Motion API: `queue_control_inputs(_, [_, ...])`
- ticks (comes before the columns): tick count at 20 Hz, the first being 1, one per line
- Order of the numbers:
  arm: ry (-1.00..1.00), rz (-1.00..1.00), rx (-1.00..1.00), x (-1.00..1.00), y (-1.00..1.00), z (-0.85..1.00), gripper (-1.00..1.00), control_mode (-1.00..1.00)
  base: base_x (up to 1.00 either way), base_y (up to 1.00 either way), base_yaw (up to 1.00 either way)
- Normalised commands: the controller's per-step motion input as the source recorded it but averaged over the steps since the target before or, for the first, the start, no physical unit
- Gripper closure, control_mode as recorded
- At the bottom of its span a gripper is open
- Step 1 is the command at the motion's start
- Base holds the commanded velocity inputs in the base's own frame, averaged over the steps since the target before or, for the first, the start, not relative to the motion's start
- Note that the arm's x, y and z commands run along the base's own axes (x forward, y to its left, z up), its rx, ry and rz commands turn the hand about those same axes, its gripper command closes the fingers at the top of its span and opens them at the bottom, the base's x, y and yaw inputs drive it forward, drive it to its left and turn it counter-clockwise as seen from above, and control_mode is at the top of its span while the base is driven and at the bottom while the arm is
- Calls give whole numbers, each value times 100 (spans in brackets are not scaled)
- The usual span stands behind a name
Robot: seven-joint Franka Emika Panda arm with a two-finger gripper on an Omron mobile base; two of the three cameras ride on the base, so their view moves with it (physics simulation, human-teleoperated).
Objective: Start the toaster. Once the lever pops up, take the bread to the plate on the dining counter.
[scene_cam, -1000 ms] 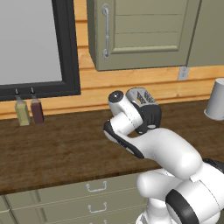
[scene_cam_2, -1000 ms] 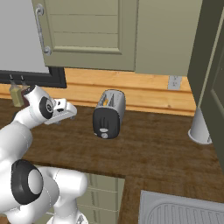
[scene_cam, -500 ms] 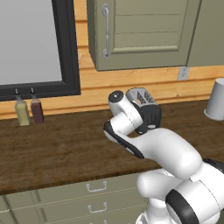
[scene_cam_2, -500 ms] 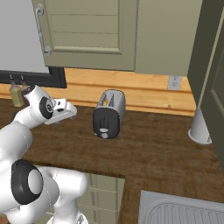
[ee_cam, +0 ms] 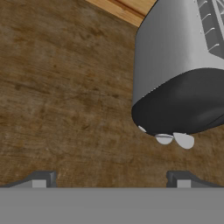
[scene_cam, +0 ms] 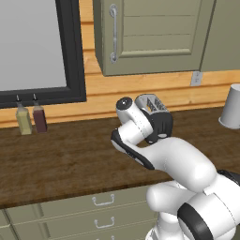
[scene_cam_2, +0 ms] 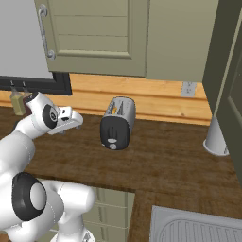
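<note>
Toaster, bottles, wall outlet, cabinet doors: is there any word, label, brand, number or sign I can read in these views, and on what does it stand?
None can be read.
The toaster: black end with pale knobs, no lettering visible.
The two bottles by the window: plain, no labels.
The wall outlet: too small to show any marking.
The cabinet doors and the wood counter: bare surfaces, no text.

Showing toaster (scene_cam_2: 116, 124) with black end face, silver-grey top and pale knobs. Standing on counter (scene_cam_2: 170, 165) in dark brown wood grain, under wall boards (scene_cam_2: 156, 97) in honey-orange. Wearing green-grey: cabinet door (scene_cam: 150, 35) (handle silver) and drawers (scene_cam: 84, 213). Framing grey window (scene_cam: 33, 42) in black. Displaying two bottles: olive-yellow bottle (scene_cam: 23, 120), dark red bottle (scene_cam: 40, 118). Keeping pale grey cylinder (scene_cam: 231, 107) and light grey sink (scene_cam_2: 198, 229).
</note>
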Motion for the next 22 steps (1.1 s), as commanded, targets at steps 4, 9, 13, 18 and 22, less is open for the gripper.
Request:
queue_control_inputs(4, [0, 0, 0, 0, 0, 0, -100, -100, 0, 0, 0])
queue_control_inputs(9, [0, 0, 0, 0, 0, 0, -100, -100, 0, 0, 0])
queue_control_inputs(13, [0, 0, 0, 0, 0, 0, -100, -100, 0, 0, 0])
queue_control_inputs(18, [0, 0, 0, 0, 0, 0, -100, -100, 0, 0, 0])
queue_control_inputs(22, [0, 0, 0, 0, 0, 0, -100, -100, 0, 0, 0])
